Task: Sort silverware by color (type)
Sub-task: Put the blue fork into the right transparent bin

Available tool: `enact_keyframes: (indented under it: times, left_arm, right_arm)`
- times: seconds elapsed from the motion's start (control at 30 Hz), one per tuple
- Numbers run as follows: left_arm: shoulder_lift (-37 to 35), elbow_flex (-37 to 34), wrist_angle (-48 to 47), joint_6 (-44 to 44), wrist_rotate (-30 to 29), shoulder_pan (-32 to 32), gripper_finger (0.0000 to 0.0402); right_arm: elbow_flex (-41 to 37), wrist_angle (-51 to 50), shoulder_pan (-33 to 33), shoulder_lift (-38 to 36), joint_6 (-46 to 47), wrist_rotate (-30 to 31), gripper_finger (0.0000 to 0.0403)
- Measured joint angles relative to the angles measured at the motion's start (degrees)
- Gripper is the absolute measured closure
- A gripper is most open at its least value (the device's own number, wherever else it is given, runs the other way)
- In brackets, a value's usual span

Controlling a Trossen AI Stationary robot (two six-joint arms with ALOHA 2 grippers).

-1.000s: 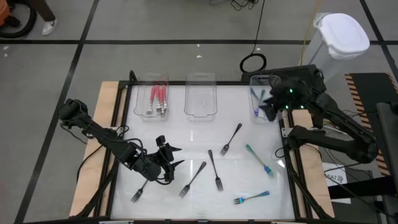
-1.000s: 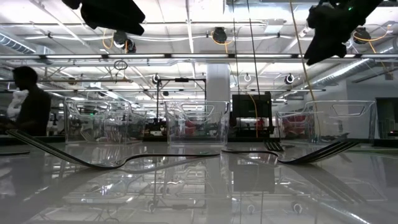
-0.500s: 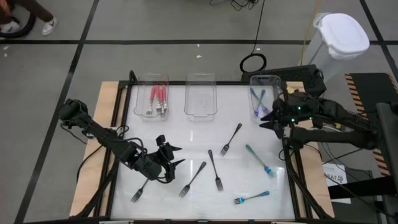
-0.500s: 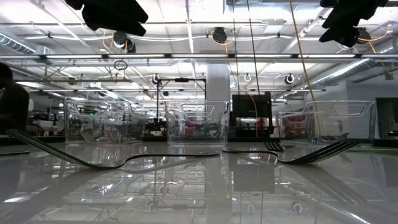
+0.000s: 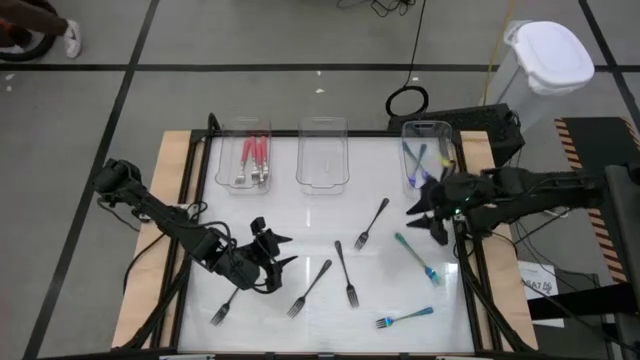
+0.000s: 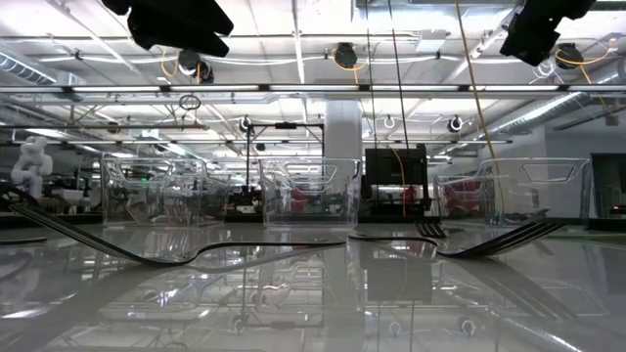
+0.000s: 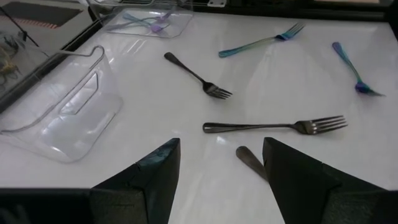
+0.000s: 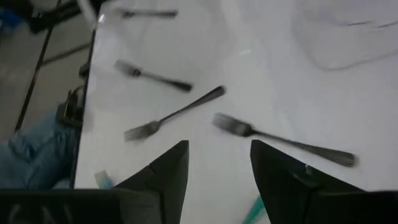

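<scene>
A: Clear plastic trays, three of them, line the far edge of the white table (image 5: 300, 215). The left tray (image 5: 244, 160) holds the red-handled forks (image 5: 255, 158), the middle tray (image 5: 323, 156) has nothing in it, and the right tray (image 5: 425, 158) holds blue-handled forks (image 5: 415, 160).

B: And the loose silverware?

A: Four black forks lie on the table. One (image 5: 371, 223) sits just right of centre, two more (image 5: 346, 274) and (image 5: 310, 288) lie side by side nearer the front, and the fourth (image 5: 223, 305) is at the front left, partly under the left arm. Two teal forks remain on the right side: one (image 5: 417, 257) lies diagonally, the other (image 5: 404, 318) near the front edge.

B: Where are the grippers?

A: The left gripper (image 5: 275, 254) hangs over the front left of the table, close to the fourth black fork, fingers (image 7: 146, 180) parted wide and holding nothing. In its wrist view a dark handle end (image 7: 250, 160) shows between the fingers.

B: And the right one?

A: The right gripper (image 5: 425, 214) hangs over the right part of the table, between the right tray and the diagonal teal fork. Its fingers (image 8: 163, 174) stand apart with a clear gap and grip nothing; the wrist view shows black forks on the table beyond them, and a bit of teal handle (image 8: 252, 210) below
</scene>
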Motion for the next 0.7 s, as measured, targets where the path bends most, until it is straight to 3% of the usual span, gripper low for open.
enact_keyframes:
  times: [0.23, 0.37, 0.7]
  left_arm:
    - [2.12, 0.00, 0.03, -8.35, 0.07, -0.80, 0.0173]
    - [3.99, 0.00, 0.83, -13.14, -0.05, -1.45, 0.0173]
    - [12.24, 0.07, 17.93, -13.88, -0.63, -4.28, 0.0173]
  right_arm:
    - [0.00, 2.54, 9.63, 7.85, 0.88, 0.06, 0.0234]
    - [0.00, 2.41, 15.35, 12.41, 2.98, 2.98, 0.0234]
    - [0.00, 8.74, 32.03, 23.71, 8.74, 5.86, 0.0234]
